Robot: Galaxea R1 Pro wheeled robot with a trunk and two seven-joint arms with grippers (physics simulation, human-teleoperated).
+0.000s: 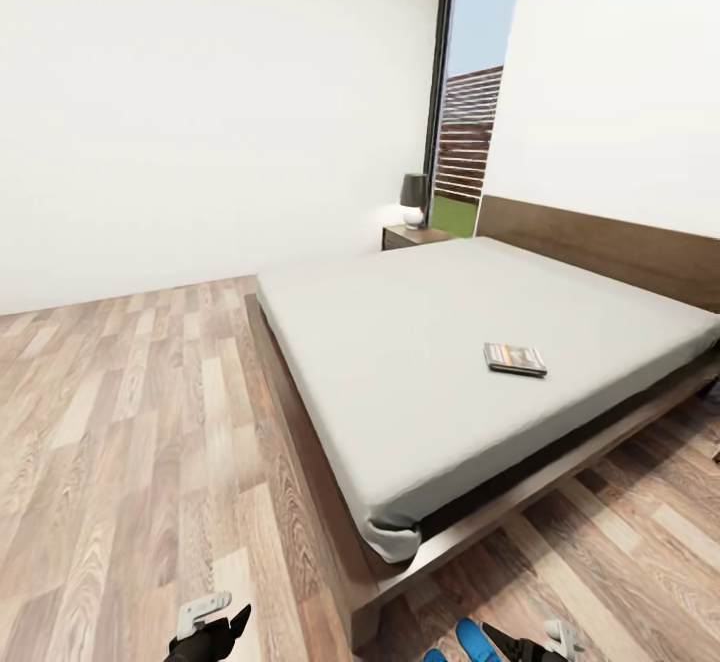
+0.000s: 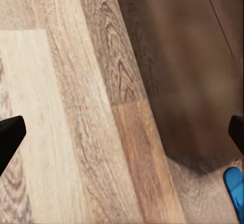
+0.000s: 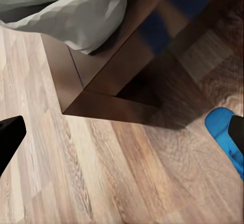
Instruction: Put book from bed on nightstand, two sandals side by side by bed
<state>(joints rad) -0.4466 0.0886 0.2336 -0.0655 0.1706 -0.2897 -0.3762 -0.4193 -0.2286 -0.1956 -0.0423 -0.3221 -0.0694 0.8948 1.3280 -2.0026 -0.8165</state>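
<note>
Left gripper [image 2: 122, 132]: fingers spread wide, nothing between them, just wood-plank floor [image 2: 66, 107] under it; a sliver of a blue sandal [image 2: 235, 191] sits by one fingertip, contact unclear. Right gripper [image 3: 122, 132]: also wide apart, empty, hanging over the floor at the bed frame's corner [image 3: 101, 94], with the mattress corner [image 3: 86, 18] drooping above it; a blue sandal [image 3: 223, 130] lies on the floor beside one finger, can't tell if touching. In the head view both arms sit low, left gripper [image 1: 212, 630], right gripper [image 1: 545, 642], blue sandals [image 1: 468, 639] on the floor near the bed's foot corner. Book [image 1: 515, 358] lies flat on the bed [image 1: 400, 362], toward its right side. Nightstand [image 1: 412, 236] stands at the far head end, lamp [image 1: 413, 200] on top.
</note>
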